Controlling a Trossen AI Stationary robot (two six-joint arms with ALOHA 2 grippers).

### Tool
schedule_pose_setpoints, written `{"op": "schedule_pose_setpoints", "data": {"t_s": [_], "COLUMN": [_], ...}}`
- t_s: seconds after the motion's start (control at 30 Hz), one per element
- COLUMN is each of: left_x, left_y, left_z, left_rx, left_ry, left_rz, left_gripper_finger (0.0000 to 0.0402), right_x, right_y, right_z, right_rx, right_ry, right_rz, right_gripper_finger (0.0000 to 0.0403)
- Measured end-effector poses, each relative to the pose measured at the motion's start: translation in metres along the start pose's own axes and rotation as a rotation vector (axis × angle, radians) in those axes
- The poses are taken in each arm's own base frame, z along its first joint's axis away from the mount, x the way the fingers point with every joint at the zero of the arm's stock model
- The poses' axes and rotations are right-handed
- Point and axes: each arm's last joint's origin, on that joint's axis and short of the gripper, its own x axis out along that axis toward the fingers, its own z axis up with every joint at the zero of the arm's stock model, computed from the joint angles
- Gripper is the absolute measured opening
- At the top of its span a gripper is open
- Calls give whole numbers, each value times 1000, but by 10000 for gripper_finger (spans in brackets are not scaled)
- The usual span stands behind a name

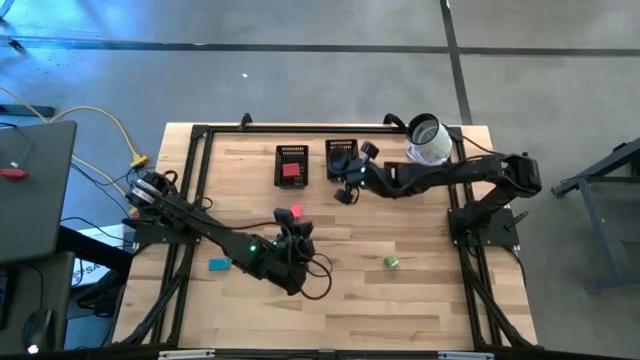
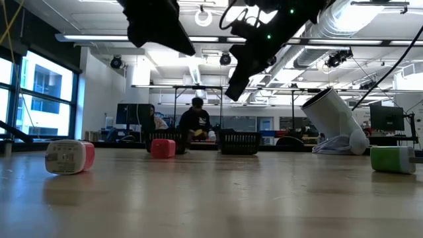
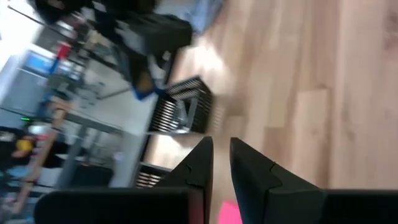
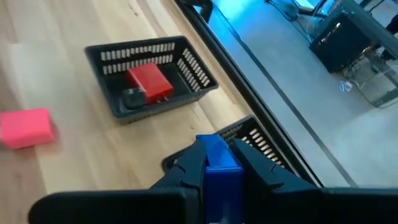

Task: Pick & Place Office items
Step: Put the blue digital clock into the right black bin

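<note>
The right gripper (image 4: 216, 163) pinches a small blue block (image 4: 219, 160) between its fingers, just beyond them a black mesh tray (image 4: 186, 59); left gripper (image 3: 221, 163) nearly closed, empty.

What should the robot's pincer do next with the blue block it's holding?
Probably lower it a little and let go. The right pincer grips the blue block above the near tray; the other tray already holds a red block.
</note>
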Motion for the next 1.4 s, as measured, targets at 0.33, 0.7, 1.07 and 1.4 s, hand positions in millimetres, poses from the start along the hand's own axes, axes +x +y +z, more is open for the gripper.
{"op": "schedule_pose_setpoints", "data": {"t_s": [0.33,0.7,1.07,1.4], "left_x": [0,11,15,15], "left_y": [-3,0,2,2], "left_z": [-5,-7,-8,-8], "left_rx": [-58,-82,-101,-108], "left_ry": [66,117,141,144], "left_rz": [-156,-228,-252,-266], "left_gripper_finger": [46,46,46,46], "right_x": [23,39,69,76], "right_y": [-44,-82,-72,-72], "right_z": [-2,-12,-32,-33], "right_rx": [84,228,240,260], "right_ry": [45,114,212,194], "right_rz": [51,177,242,282], "right_gripper_finger": [46,47,48,48]}}
